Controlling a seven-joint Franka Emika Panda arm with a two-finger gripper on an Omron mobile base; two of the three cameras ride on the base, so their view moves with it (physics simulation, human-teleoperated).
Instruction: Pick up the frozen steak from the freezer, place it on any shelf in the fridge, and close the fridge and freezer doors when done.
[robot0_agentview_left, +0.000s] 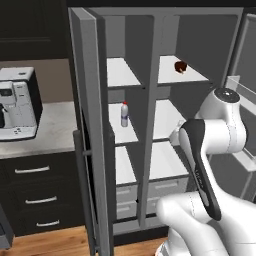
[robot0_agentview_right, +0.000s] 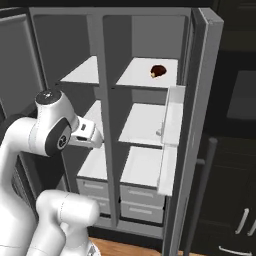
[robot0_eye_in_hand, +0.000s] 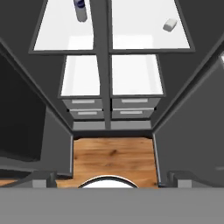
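Both doors of the grey side-by-side unit stood wide open. The steak (robot0_agentview_left: 180, 66), a small dark red-brown lump, sat on the top shelf (robot0_agentview_left: 187, 75) of the wider fridge compartment (robot0_agentview_left: 185, 125), about midway between front and back; nothing was touching it. From the right base cam it showed at the same spot, near the middle of that shelf. The narrower freezer compartment (robot0_agentview_left: 122, 125) held a white bottle (robot0_agentview_left: 124, 114) w/ red cap & blue label, upright on its middle shelf. In the hand cam the bottle's lower part appeared at the top edge, left of the centre divider; a small pale block (robot0_eye_in_hand: 169, 24) lay on the shelf right of the divider.

The freezer door (robot0_agentview_left: 90, 135) was swung out on the left, edge-on to the left cam. The fridge door (robot0_agentview_right: 197, 130) was out on the right, w/ pale inner bins (robot0_agentview_right: 170, 145). Drawers (robot0_eye_in_hand: 109, 108) sat at the bottom of both compartments, wood floor (robot0_eye_in_hand: 113, 159) in front.

The arm was folded in front of the unit, at about middle-shelf height. The gripper (robot0_eye_in_hand: 112, 177) was fully spread and gripping nothing, well apart from the steak. A coffee machine (robot0_agentview_left: 17, 102) stood on the counter (robot0_agentview_left: 55, 130) left of the unit.
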